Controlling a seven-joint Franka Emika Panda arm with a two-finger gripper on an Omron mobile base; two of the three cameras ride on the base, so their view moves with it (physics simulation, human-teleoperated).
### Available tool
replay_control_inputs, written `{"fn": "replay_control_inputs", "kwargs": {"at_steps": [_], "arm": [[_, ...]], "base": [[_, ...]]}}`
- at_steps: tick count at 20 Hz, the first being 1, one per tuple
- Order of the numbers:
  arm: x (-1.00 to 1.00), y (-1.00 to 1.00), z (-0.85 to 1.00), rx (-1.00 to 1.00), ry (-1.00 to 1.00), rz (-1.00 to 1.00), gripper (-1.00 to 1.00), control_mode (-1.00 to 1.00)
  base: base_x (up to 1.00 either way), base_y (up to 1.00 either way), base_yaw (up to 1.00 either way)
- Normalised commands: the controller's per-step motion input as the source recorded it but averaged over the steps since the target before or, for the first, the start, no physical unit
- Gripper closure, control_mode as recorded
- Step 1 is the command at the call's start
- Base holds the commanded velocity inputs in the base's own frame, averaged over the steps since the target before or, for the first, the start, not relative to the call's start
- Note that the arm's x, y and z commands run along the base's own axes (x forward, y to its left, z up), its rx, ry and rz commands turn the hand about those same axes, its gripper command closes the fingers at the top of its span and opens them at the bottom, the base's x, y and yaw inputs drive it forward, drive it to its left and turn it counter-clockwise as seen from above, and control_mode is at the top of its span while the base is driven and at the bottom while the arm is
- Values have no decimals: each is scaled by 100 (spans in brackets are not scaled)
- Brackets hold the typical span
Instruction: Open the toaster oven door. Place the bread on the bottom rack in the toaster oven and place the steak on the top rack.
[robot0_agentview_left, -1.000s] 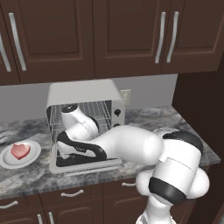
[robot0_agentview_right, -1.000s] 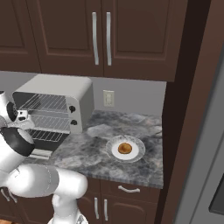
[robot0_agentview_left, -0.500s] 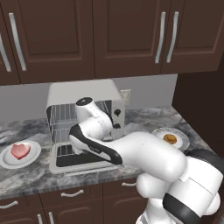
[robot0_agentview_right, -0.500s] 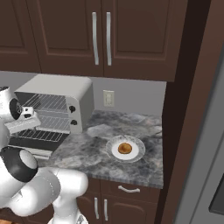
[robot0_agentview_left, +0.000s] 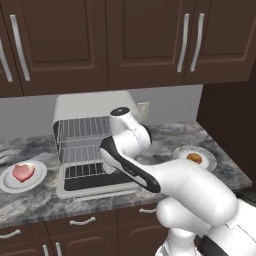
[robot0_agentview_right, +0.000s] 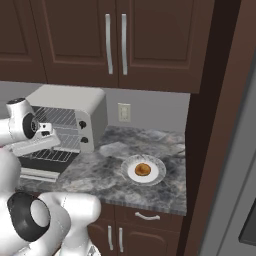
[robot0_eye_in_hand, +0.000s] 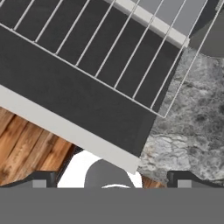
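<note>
The toaster oven (robot0_agentview_left: 90, 107) stands at the back of the counter with the toaster oven door (robot0_agentview_left: 95, 184) dropped flat. Inside are the top rack (robot0_agentview_left: 82, 129) and the bottom rack (robot0_agentview_left: 82, 152). In the hand view, rack wires (robot0_eye_in_hand: 109, 48) reach out over the door's dark glass (robot0_eye_in_hand: 87, 105). My gripper (robot0_eye_in_hand: 111, 181) hovers above the door's front right corner, open and holding nothing. The steak (robot0_agentview_left: 22, 171) lies on a white plate (robot0_agentview_left: 10, 184) left of the oven. The bread (robot0_agentview_right: 143, 169) sits on another plate (robot0_agentview_right: 131, 172) to the right.
Dark upper cabinets (robot0_agentview_left: 125, 40) hang above the oven. A wall outlet (robot0_agentview_right: 123, 112) sits behind the counter, and a tall dark panel (robot0_agentview_right: 220, 125) closes off its right end. My own arm (robot0_agentview_left: 150, 175) crosses in front of the oven's right half. Wood floor (robot0_eye_in_hand: 30, 148) shows past the door edge.
The hand has lifted off the open door and the arm has swung its elbow forward and right. The door stays flat; bread and steak have not moved.
</note>
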Motion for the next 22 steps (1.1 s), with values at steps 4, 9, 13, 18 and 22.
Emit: {"fn": "replay_control_inputs", "kwargs": {"at_steps": [4, 9, 13, 18, 22], "arm": [[-3, -62, 9, 0, 4, -3, -100, -100], [0, -63, 8, 0, 7, -2, -100, -100], [0, -56, 6, 0, 4, -5, -100, -100], [4, -49, 1, -1, 2, -10, -100, -100], [13, -45, 0, -2, 3, -13, -100, -100]], "base": [[0, 0, 0], [0, 0, 0], [0, 0, 0], [0, 0, 0], [0, 0, 0]]}}
